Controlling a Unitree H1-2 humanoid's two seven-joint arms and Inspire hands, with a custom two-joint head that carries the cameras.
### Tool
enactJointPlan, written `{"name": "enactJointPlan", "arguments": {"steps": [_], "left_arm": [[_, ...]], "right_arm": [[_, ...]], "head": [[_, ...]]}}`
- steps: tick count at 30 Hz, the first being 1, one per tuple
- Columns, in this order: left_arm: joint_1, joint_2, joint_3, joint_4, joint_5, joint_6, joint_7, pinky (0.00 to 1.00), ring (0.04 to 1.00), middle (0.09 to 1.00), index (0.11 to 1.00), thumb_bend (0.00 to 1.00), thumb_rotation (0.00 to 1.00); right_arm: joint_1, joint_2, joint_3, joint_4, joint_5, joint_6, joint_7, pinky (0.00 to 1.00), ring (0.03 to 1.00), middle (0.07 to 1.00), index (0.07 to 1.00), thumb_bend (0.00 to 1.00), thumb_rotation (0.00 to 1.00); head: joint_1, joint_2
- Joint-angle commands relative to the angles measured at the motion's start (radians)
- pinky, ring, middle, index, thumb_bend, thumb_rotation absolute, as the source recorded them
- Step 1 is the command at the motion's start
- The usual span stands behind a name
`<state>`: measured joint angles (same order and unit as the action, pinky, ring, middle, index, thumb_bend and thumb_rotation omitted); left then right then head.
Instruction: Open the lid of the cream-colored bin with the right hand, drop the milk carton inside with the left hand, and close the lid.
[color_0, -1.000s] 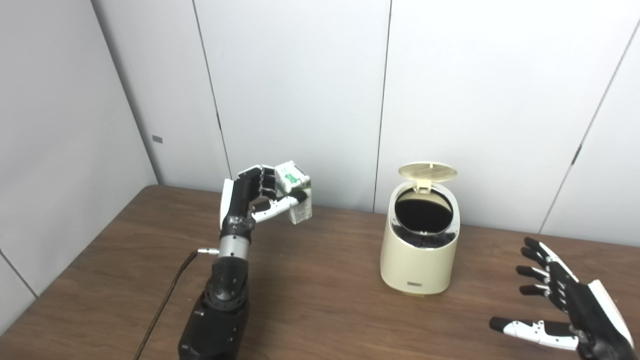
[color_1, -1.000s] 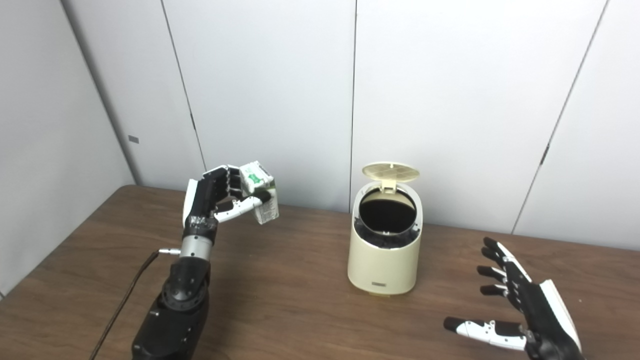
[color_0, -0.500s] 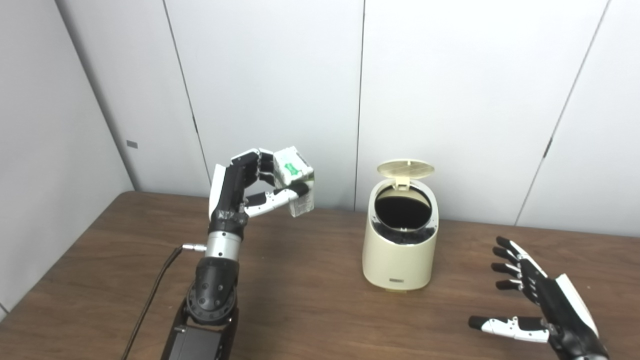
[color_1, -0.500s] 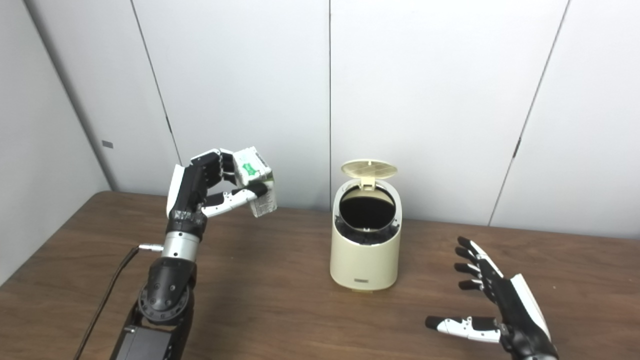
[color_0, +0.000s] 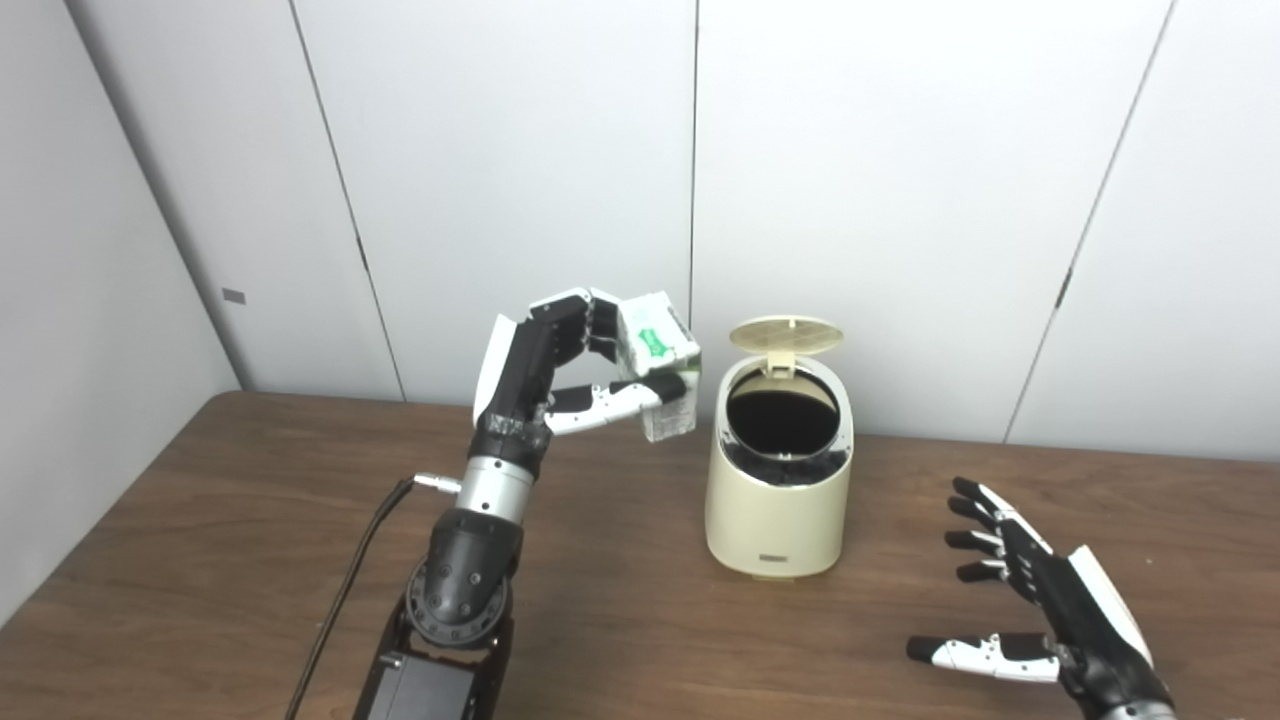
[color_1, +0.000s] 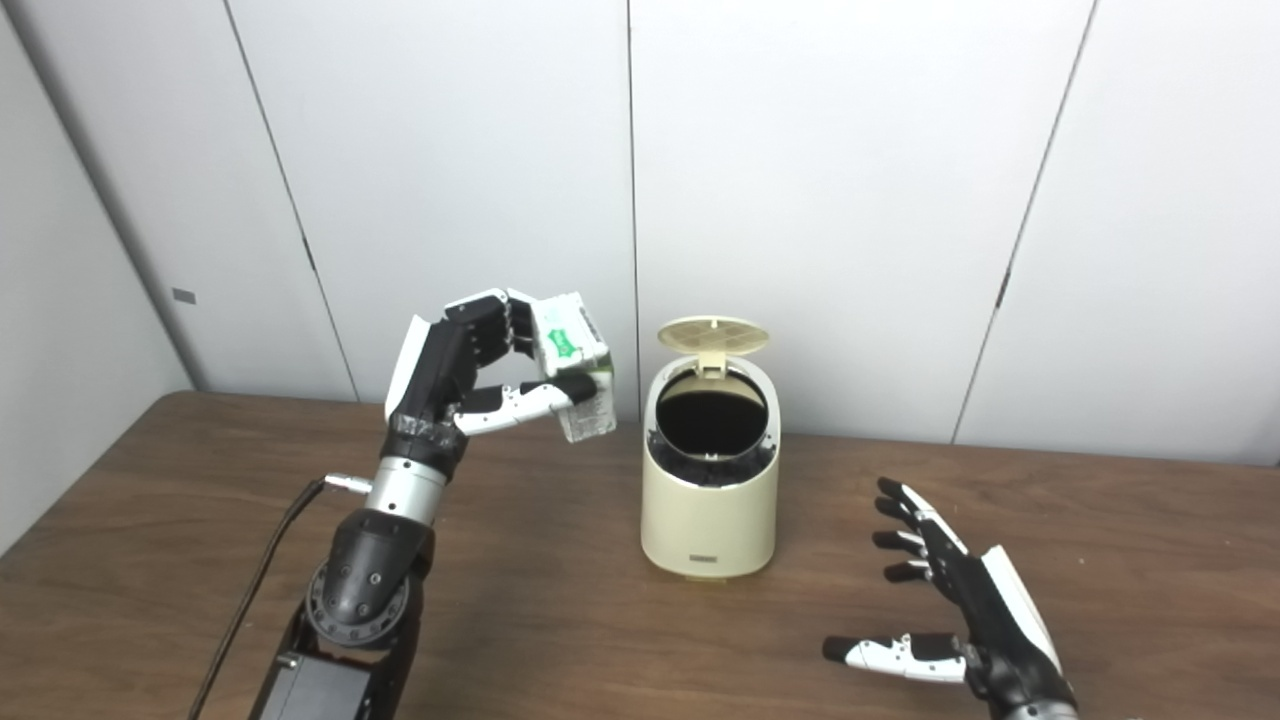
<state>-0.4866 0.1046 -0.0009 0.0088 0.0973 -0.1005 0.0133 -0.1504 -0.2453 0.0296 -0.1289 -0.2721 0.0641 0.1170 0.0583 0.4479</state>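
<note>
Left hand (color_0: 560, 365) moved boxy milk carton (color_0: 660, 375) nearer rounded bin (color_0: 780, 480), fingers clamped; right hand (color_0: 1050, 610) splayed.

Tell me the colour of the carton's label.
Green on a white carton, held in the left hand; clearest in the left eye view.

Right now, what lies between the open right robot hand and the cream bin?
Only bare wooden table separates the right robot hand from the cream bin; both eye views show this.

I see a dark wooden table (color_0: 200, 560) set into a corner of plain white panelled walls (color_0: 900, 200), evenly lit.
</note>
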Motion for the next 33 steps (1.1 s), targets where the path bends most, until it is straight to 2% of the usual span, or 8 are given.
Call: {"name": "enactJointPlan", "arguments": {"steps": [1, 6, 12, 16, 22, 28, 33], "left_arm": [[-0.068, -0.002, -0.006, 0.000, -0.003, -0.063, -0.003, 0.53, 0.585, 0.512, 0.478, 0.52, 0.00], [-0.080, -0.015, -0.036, 0.026, 0.005, -0.092, -0.020, 0.51, 0.579, 0.509, 0.481, 0.52, 0.00], [-0.104, -0.037, -0.065, 0.080, 0.023, -0.161, -0.024, 0.50, 0.577, 0.506, 0.484, 0.52, 0.00], [-0.121, -0.052, -0.072, 0.115, 0.043, -0.195, -0.012, 0.50, 0.572, 0.507, 0.483, 0.52, 0.00], [-0.145, -0.067, -0.082, 0.197, 0.064, -0.304, -0.008, 0.50, 0.570, 0.506, 0.484, 0.52, 0.00], [-0.164, -0.081, -0.092, 0.261, 0.085, -0.360, 0.007, 0.49, 0.575, 0.504, 0.487, 0.52, 0.00], [-0.191, -0.081, -0.125, 0.318, 0.098, -0.369, 0.054, 0.48, 0.565, 0.501, 0.488, 0.52, 0.00]], "right_arm": [[-0.030, -0.006, -0.005, -0.018, 0.000, -0.057, -0.027, 0.66, 0.789, 0.888, 0.907, 0.77, 0.09], [-0.027, 0.002, -0.004, -0.018, -0.007, -0.057, -0.031, 0.63, 0.800, 0.890, 0.906, 0.78, 0.14], [-0.030, 0.005, 0.004, -0.005, -0.026, -0.088, -0.043, 0.63, 0.792, 0.878, 0.898, 0.79, 0.21], [-0.030, 0.007, 0.007, -0.005, -0.030, -0.093, -0.049, 0.62, 0.781, 0.872, 0.895, 0.79, 0.22], [-0.028, 0.009, 0.008, -0.004, -0.031, -0.089, -0.057, 0.64, 0.783, 0.876, 0.896, 0.78, 0.22], [-0.026, 0.013, 0.006, -0.005, -0.024, -0.085, -0.055, 0.66, 0.793, 0.879, 0.900, 0.78, 0.22], [-0.022, 0.020, 0.005, -0.003, -0.028, -0.084, -0.062, 0.65, 0.798, 0.880, 0.896, 0.79, 0.22]], "head": [[-0.004, 0.000], [-0.021, -0.002], [-0.038, -0.004], [-0.044, -0.005], [-0.055, -0.005], [-0.061, -0.006], [-0.068, -0.005]]}}
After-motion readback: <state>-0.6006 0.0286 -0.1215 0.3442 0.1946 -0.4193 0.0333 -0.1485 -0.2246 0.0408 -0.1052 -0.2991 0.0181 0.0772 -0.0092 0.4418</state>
